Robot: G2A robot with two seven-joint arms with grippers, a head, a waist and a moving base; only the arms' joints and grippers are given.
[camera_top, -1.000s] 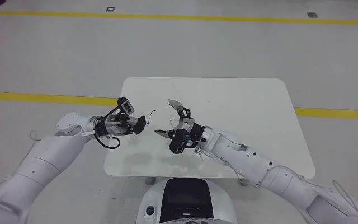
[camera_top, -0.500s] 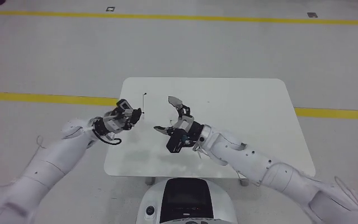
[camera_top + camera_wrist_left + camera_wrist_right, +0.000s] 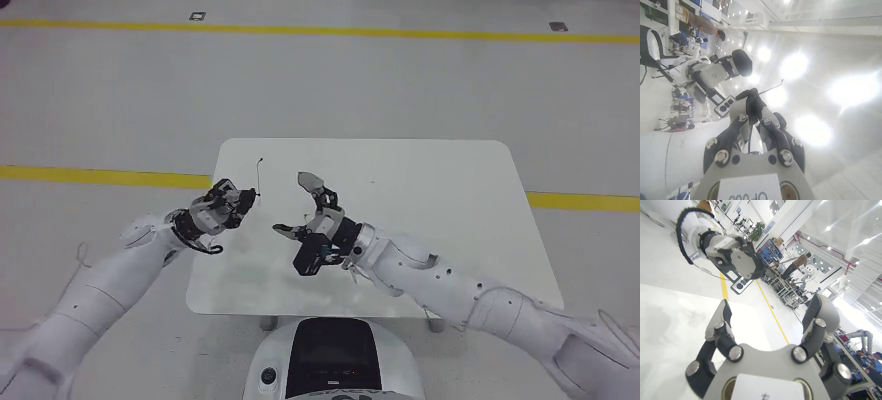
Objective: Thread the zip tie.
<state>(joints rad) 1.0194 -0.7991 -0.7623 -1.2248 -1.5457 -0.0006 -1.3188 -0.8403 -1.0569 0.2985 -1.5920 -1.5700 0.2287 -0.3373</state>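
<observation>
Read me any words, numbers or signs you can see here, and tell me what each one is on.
White paper label at the base of the left claw: print cropped by the frame edge, unreadable.
White paper tag at the base of the right claw: only a sliver shows, unreadable.
Small square floor markers: too small.

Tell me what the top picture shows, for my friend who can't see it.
Seen from above, the left claw is shut on a thin black zip tie that sticks out over a white table. The right claw faces it, open and empty, a little apart.
</observation>
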